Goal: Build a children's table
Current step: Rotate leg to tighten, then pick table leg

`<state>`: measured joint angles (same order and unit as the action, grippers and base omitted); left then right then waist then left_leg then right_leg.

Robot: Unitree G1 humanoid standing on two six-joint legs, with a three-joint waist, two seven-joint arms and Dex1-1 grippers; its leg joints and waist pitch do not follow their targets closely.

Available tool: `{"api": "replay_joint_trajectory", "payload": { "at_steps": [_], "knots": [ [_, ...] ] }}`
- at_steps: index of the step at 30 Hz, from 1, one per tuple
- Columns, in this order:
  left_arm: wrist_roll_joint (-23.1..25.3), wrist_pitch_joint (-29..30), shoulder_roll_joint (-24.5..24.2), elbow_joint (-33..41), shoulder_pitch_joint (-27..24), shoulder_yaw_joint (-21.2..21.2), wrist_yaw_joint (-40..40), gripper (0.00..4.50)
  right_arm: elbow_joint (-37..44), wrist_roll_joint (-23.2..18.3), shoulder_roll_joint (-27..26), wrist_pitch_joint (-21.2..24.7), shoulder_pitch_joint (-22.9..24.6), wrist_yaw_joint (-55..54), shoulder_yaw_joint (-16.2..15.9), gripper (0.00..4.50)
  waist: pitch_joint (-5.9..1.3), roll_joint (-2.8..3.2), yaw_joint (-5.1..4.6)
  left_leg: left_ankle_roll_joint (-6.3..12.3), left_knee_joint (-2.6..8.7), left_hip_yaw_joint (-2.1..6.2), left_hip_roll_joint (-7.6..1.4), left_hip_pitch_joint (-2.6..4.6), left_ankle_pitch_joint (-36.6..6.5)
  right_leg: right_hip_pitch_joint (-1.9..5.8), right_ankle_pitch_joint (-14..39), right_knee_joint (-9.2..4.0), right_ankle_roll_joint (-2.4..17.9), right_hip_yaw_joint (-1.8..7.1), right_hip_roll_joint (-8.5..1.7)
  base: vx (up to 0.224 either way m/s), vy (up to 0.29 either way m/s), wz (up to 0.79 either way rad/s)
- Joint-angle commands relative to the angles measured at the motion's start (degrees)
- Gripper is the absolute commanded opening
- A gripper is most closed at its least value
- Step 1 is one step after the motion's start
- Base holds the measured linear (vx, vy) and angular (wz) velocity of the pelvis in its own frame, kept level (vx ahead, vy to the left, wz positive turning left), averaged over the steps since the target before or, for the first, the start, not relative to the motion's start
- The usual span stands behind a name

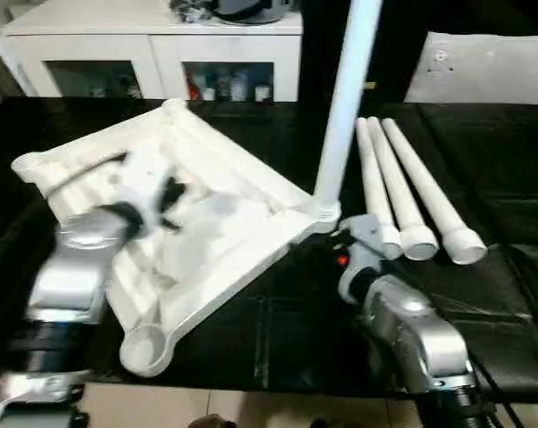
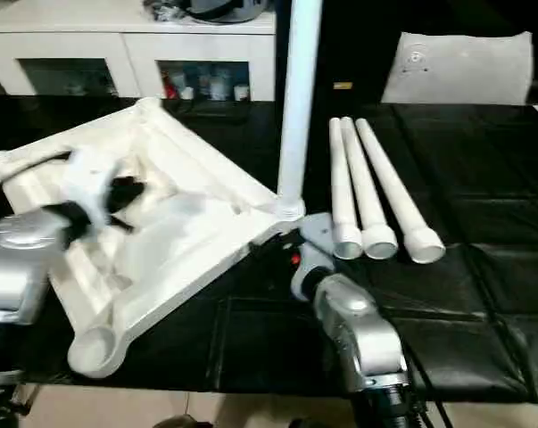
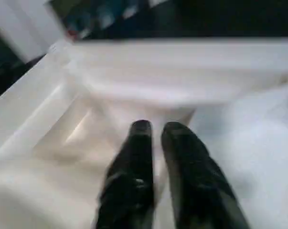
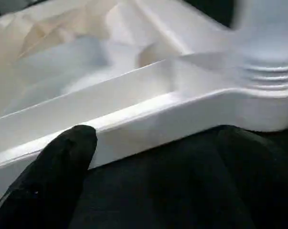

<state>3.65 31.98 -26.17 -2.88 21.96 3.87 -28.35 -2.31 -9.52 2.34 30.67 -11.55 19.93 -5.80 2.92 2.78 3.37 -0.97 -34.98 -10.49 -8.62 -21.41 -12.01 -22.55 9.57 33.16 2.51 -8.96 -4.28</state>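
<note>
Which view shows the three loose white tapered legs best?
Left eye view: all three loose white tapered legs lie side by side on the black-covered table, full length visible. Right eye view shows the same.

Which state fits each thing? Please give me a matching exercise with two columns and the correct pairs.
Things:
1. tabletop
2. fitted leg
3. three loose legs
4. left end effector

States:
A. lying side by side on the black table
B. standing upright in a corner socket
C. underside up
D. over the ribbed underside

Pairs: 1-C, 2-B, 3-A, 4-D
</note>
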Motion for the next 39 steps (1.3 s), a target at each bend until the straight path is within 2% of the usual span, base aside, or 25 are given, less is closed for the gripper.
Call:
{"api": "replay_joint_trajectory", "payload": {
  "at_steps": [1, 2, 3, 5, 6, 9, 10, 11, 14, 19, 24, 29, 32, 34, 36, 37, 39],
  "knots": [
    [2.2, 3.3, -3.1, 1.8, -2.0, 1.2, 1.1, 0.36, 0.2, 1.3, 0.5, 2.6, -0.4, -0.8, -0.9, 4.5, -3.37, 0.06, -0.07, 0.3, 4.89, 3.07, -5.71, 1.12, -11.9, 2.8, 17.5, -4.09, 5.6, 5.11, -6.34, 0.0, 0.0, 0.0],
    [2.4, 3.6, -3.5, 1.8, -2.4, 1.2, 1.2, 0.08, 0.2, 1.2, 0.5, 3.0, -0.4, -0.9, -0.9, 4.5, -3.33, 0.18, -0.11, 0.14, 4.91, 3.09, -5.65, 1.1, -12.4, 2.8, 18.2, -4.13, 5.4, 5.15, -6.38, 0.0, 0.0, 0.0],
    [3.2, 4.0, -4.6, 1.7, -3.3, 1.2, 1.8, 0.08, 0.0, 1.5, 0.6, 3.3, -0.6, -1.3, -1.1, 4.5, -3.26, 0.3, -0.07, -0.36, 4.93, 3.1, -5.62, 1.54, -13.7, 2.56, 19.8, -4.5, 4.8, 5.19, -6.36, 0.0, 0.0, 0.0],
    [3.7, 4.4, -5.3, 1.7, -4.0, 1.0, 2.3, 0.01, -0.1, 1.7, 0.7, 3.5, -0.9, -1.6, -1.3, 4.5, -2.93, 0.33, -0.12, -1.0, 5.12, 3.17, -5.57, 1.72, -16.2, 2.43, 22.5, -4.96, 4.0, 5.14, -6.33, 0.0, 0.0, 0.0],
    [3.8, 5.1, -5.6, 1.9, -4.8, 0.8, 2.4, 0.01, -0.1, 1.7, 0.8, 4.1, -0.9, -1.5, -1.5, 4.5, -2.85, 0.37, -0.03, -1.71, 5.22, 3.31, -5.63, 2.11, -18.2, 2.3, 24.2, -5.23, 3.5, 5.18, -6.44, 0.0, 0.0, 0.0],
    [5.8, 5.6, -6.5, 1.7, -5.7, 0.1, 3.3, 0.01, -0.6, 2.0, 1.1, 4.2, -1.2, -1.7, -1.9, 4.5, -2.82, 0.23, -0.28, -2.12, 5.4, 3.6, -5.56, 1.88, -19.8, 2.57, 25.0, -5.31, 2.9, 5.13, -6.52, 0.0, 0.0, 0.0],
    [7.4, 5.7, -7.7, 1.7, -6.4, -0.7, 4.5, 0.01, -0.8, 2.0, 1.0, 4.2, -1.3, -2.1, -1.6, 4.5, -2.87, 0.04, -0.39, -2.05, 5.41, 3.65, -5.54, 1.71, -19.3, 2.64, 24.8, -5.23, 2.8, 5.2, -6.6, 0.0, 0.0, 0.0],
    [7.8, 5.9, -8.3, 1.8, -6.7, -1.0, 4.8, 0.01, -0.8, 1.8, 0.9, 4.4, -1.3, -2.0, -1.5, 4.5, -2.95, 0.14, -0.31, -1.94, 5.34, 3.67, -5.46, 1.74, -19.2, 2.59, 24.7, -5.19, 2.8, 5.25, -6.65, 0.0, 0.0, 0.0],
    [7.6, 6.6, -8.8, 2.2, -7.4, -1.1, 4.4, 0.01, -0.6, 1.9, 1.1, 5.1, -1.4, -1.5, -2.1, 4.5, -3.01, 0.13, -0.34, -1.66, 5.28, 3.6, -5.5, 1.8, -18.2, 2.52, 23.4, -5.1, 3.3, 5.31, -6.58, 0.0, 0.0, 0.0],
    [7.5, 9.7, -10.3, 3.6, -9.2, -3.6, 0.7, 0.01, -3.4, 2.5, 1.0, 3.9, -2.7, -1.5, -2.9, 4.5, -3.06, 0.24, -0.27, -1.72, 5.3, 3.47, -5.6, 1.7, -17.1, 2.45, 20.6, -4.66, 5.0, 5.48, -6.66, 0.0, 0.0, 0.0],
    [4.1, 13.3, -11.4, 6.9, -10.6, -6.0, -5.1, 0.01, -6.9, 3.0, 0.7, 2.2, -4.5, -0.9, -3.7, 4.5, -3.03, 0.38, -0.02, -2.11, 5.35, 3.42, -5.71, 1.76, -17.3, 2.49, 19.9, -4.53, 6.1, 5.57, -6.74, 0.0, 0.0, 0.0],
    [-1.1, 16.6, -13.2, 12.9, -13.0, -10.2, -13.9, 0.01, -12.3, 3.4, -0.5, 0.1, -7.8, -1.0, -3.9, 4.5, -2.83, 0.37, -0.28, -2.9, 5.56, 3.46, -5.74, 1.77, -19.1, 2.5, 20.8, -4.32, 6.6, 5.64, -6.72, 0.0, 0.0, 0.0],
    [-3.2, 17.3, -13.4, 15.2, -13.6, -11.3, -16.8, 0.01, -13.2, 3.4, -0.9, -0.4, -8.6, -1.1, -3.8, 4.5, -2.64, 0.01, -0.35, -2.75, 5.52, 3.43, -5.61, 1.83, -19.7, 2.53, 23.4, -4.77, 5.9, 5.68, -6.81, 0.0, 0.0, 0.0],
    [-6.8, 17.1, -13.1, 17.7, -14.3, -13.1, -20.8, 0.01, -14.4, 3.5, -1.2, -1.2, -9.4, -0.8, -3.8, 4.5, -2.53, -0.03, -0.34, -2.75, 5.52, 3.49, -5.58, 1.98, -20.5, 2.45, 25.6, -4.95, 5.4, 5.63, -6.87, 0.0, 0.0, 0.0],
    [-7.7, 17.8, -13.1, 18.3, -14.4, -13.3, -21.5, 0.01, -14.8, 3.5, -1.3, -1.4, -9.6, -0.8, -3.8, 4.5, -2.51, 0.1, -0.33, -2.99, 5.53, 3.42, -5.57, 2.19, -21.0, 2.21, 26.1, -5.04, 5.0, 5.67, -6.71, 0.0, 0.0, 0.0],
    [-8.6, 17.0, -13.4, 19.1, -14.7, -14.3, -23.2, 0.01, -15.4, 3.6, -1.3, -1.9, -9.9, -0.6, -3.8, 4.5, -2.53, -0.01, -0.43, -3.11, 5.69, 3.55, -5.58, 1.96, -21.0, 2.46, 25.8, -4.94, 4.9, 5.59, -6.66, 0.0, 0.0, 0.0],
    [-10.5, 15.3, -13.6, 20.7, -15.0, -17.0, -27.1, 0.01, -16.2, 3.7, -1.2, -2.4, -10.7, -0.2, -3.8, 4.5, -2.66, -0.15, -0.51, -3.03, 5.73, 3.59, -5.56, 1.99, -20.6, 2.47, 25.1, -4.78, 4.8, 5.71, -6.67, 0.0, 0.0, 0.0]
  ]
}}
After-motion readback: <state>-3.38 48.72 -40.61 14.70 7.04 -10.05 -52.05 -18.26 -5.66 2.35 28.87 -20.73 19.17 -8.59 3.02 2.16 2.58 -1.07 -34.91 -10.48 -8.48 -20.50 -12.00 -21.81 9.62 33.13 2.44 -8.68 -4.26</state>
